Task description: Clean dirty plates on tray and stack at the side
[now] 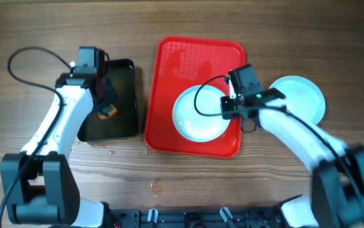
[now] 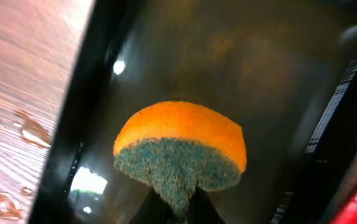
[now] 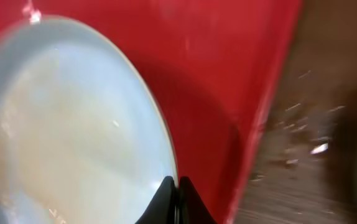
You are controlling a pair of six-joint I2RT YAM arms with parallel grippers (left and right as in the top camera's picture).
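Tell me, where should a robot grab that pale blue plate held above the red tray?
By its raised rim on the right edge, coming from the right. The plate is shallow and held up above the tray, so only the thin rim fits between two fingers; the right gripper is pinched there.

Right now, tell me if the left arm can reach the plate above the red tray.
Probably yes: the left gripper, holding the sponge, is just beside the red tray; the right gripper pinches only the far rim of the plate.
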